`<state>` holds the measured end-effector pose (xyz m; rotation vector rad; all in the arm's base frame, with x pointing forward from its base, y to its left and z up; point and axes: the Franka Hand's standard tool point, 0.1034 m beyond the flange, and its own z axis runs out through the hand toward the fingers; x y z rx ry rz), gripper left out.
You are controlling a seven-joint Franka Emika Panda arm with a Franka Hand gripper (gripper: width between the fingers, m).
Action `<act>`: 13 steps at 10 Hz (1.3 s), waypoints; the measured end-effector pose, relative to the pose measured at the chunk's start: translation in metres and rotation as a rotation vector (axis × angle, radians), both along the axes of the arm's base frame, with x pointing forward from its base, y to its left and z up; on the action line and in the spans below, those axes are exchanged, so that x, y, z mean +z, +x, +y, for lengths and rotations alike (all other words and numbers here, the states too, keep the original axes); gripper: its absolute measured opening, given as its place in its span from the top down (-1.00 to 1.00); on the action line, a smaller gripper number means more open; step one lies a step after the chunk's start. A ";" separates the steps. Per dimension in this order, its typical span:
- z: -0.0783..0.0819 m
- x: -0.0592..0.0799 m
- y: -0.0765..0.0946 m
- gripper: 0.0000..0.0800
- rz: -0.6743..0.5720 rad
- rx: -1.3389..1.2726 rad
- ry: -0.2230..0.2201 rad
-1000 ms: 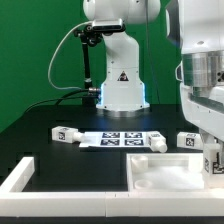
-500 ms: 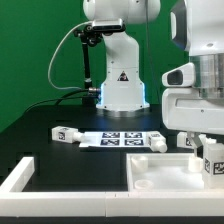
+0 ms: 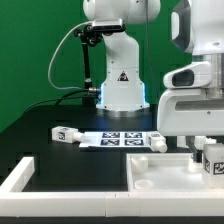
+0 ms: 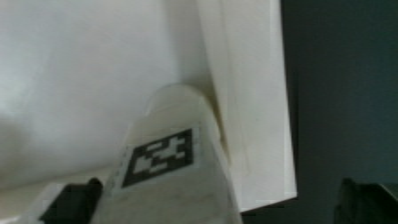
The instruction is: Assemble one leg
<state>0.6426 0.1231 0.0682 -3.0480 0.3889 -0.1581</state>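
A white leg (image 3: 212, 160) with a black marker tag stands upright at the right corner of the white tabletop (image 3: 160, 178), at the exterior view's right edge. My gripper (image 3: 207, 158) hangs over it with the jaws on either side. In the wrist view the leg (image 4: 169, 150) points up between my dark fingertips (image 4: 75, 202), which stand wide apart. The far fingertip is well clear of the leg. The gripper (image 4: 217, 205) is open. The tabletop's surface (image 4: 89, 60) and its edge lie below the leg.
The marker board (image 3: 118, 138) lies in front of the robot base (image 3: 122, 80). Loose white legs lie at its left end (image 3: 65, 133) and right end (image 3: 155, 143). A white L-shaped rail (image 3: 20, 178) runs along the front left.
The hand has turned and shifted toward the exterior view's left over the last second. The upright leg has stayed in place.
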 end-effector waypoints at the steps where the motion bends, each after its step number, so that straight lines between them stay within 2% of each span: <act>1: 0.000 0.000 0.000 -0.40 0.000 -0.009 0.001; 2: -0.001 0.000 0.000 0.06 0.004 -0.050 0.005; 3: -0.005 -0.001 0.000 0.06 0.010 -0.125 0.009; 4: -0.007 -0.001 -0.001 0.28 0.017 -0.228 0.017; 8: -0.007 -0.002 -0.003 0.28 0.055 -0.783 0.076; 12: -0.008 -0.002 -0.001 0.28 0.134 -1.390 0.213; 13: -0.009 -0.002 0.000 0.28 0.145 -1.461 0.228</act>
